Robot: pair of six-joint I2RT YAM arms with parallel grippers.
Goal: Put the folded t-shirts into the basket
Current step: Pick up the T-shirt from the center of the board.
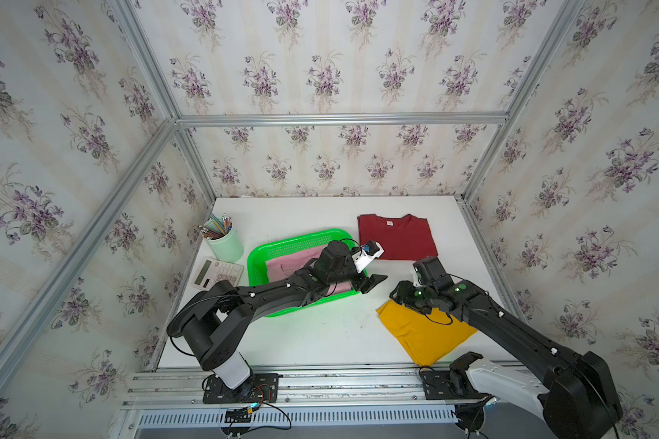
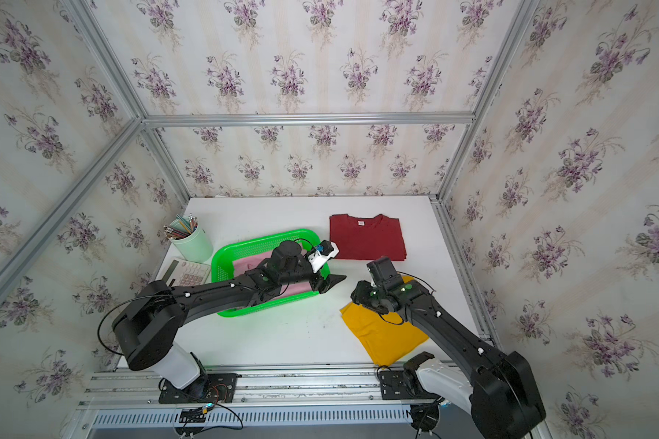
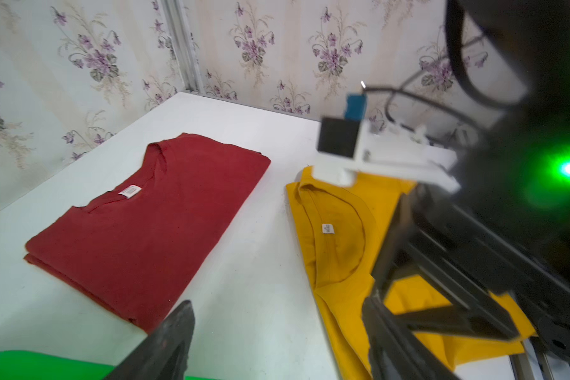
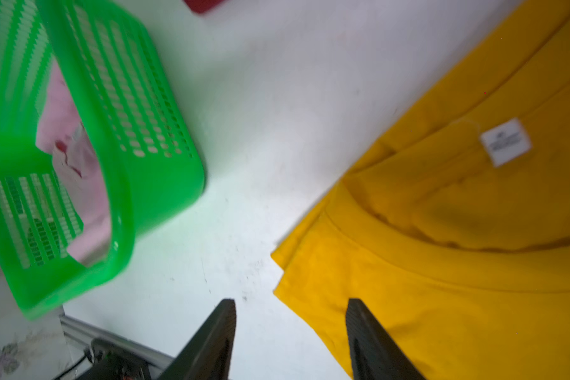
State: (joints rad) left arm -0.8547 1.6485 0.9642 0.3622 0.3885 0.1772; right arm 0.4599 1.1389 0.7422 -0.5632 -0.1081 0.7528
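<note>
The green basket sits left of the table's middle with the pink t-shirt lying in it, partly under my left arm. The dark red t-shirt lies folded at the back right. The mustard yellow t-shirt lies folded at the front right. My left gripper is open and empty, just past the basket's right rim. My right gripper is open over the yellow shirt's near corner, one finger above cloth and one above bare table.
A pale green pencil cup and a calculator stand left of the basket. Aluminium frame posts and wallpapered walls close in the table on three sides. A metal rail runs along the front edge.
</note>
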